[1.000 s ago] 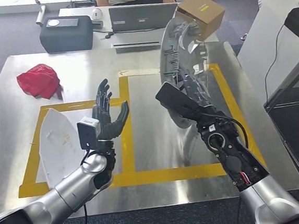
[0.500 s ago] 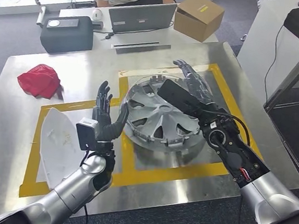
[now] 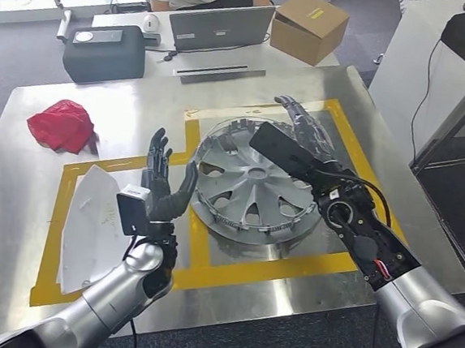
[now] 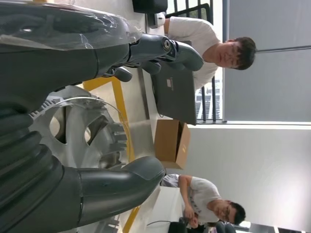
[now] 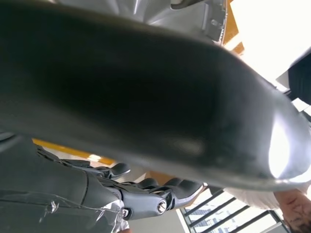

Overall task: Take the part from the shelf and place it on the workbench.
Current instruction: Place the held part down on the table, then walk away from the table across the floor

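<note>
Task looks abt done: wheel cover lies flat on table inside yellow tape, right robot hand spread w/ nothing held, left robot hand likewise apart.

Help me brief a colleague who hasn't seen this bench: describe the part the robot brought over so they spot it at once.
On the steel workbench, look inside the right-hand yellow-taped square, between the robot's two hands. The part is the silver hubcap lying flat there. It is round and spoked, unlike the flat white sheet in the left square and the crumpled red cloth.
</note>
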Available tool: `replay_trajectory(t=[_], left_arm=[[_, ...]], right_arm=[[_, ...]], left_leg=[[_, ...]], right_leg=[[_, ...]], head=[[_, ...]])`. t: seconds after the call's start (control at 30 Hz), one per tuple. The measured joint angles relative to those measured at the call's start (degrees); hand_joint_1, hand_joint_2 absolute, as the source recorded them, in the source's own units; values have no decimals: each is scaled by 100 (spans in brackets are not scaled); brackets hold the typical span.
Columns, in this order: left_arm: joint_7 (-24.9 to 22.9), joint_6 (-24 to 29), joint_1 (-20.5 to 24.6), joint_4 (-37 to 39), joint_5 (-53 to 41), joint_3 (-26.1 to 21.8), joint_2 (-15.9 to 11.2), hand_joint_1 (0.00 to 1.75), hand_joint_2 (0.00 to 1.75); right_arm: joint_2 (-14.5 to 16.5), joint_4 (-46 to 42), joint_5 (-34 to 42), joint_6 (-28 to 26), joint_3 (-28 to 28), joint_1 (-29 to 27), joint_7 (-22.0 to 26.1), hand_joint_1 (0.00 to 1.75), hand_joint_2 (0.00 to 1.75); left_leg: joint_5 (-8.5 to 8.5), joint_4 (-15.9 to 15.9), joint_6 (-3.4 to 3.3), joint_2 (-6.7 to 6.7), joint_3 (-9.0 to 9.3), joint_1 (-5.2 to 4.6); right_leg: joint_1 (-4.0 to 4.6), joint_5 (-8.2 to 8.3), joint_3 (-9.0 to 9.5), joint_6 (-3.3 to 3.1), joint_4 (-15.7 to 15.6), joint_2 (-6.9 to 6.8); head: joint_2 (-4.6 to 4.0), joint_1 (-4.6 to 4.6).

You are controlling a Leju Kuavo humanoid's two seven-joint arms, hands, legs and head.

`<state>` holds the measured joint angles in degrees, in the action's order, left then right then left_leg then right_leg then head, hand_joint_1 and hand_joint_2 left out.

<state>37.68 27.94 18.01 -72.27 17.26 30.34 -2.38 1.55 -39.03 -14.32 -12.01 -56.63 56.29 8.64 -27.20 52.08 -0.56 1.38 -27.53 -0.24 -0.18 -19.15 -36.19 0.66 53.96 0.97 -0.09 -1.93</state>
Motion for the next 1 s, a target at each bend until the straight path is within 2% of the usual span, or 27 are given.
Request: replay_trajectory(t=[0.07, 0.2, 0.4, 0.6, 1.0], left_arm=[[0, 25, -4, -5, 28, 0, -13, 0, 175], [0, 136, -7, -5, 162, 0, -47, 0, 0], [0, 256, -18, -14, 338, 0, -123, 0, 0], [0, 482, -38, -61, 233, 0, -209, 0, 0], [0, 580, -43, -122, 136, 1, -265, 0, 0]], right_arm=[[-1, 4, 46, -8, 15, -1, 10, 0, 0], [-4, -18, 262, -81, 88, -41, 84, 0, 0], [-63, -341, 998, -117, 316, -290, 270, 0, 0], [-266, -1136, 1818, -212, 581, -771, 331, 0, 0], [-534, -2161, 2143, -227, 829, -1199, 351, 0, 0]], left_leg=[[0, 0, 0, 0, 0, 0], [0, 1, 0, 0, 2, 0], [0, 2, 0, -1, 7, -1], [-1, 2, 1, -1, 8, -1], [-1, 3, 0, -4, 10, -2]], right_leg=[[0, 0, 0, 0, 0, 0], [1, 0, 0, 0, 0, 1], [3, 0, 1, 0, -1, 3], [3, 0, 3, 0, -2, 3], [3, 2, 6, -1, -4, 6]], head=[[0, -1], [0, 0], [0, 0], [0, 1], [0, 2]])
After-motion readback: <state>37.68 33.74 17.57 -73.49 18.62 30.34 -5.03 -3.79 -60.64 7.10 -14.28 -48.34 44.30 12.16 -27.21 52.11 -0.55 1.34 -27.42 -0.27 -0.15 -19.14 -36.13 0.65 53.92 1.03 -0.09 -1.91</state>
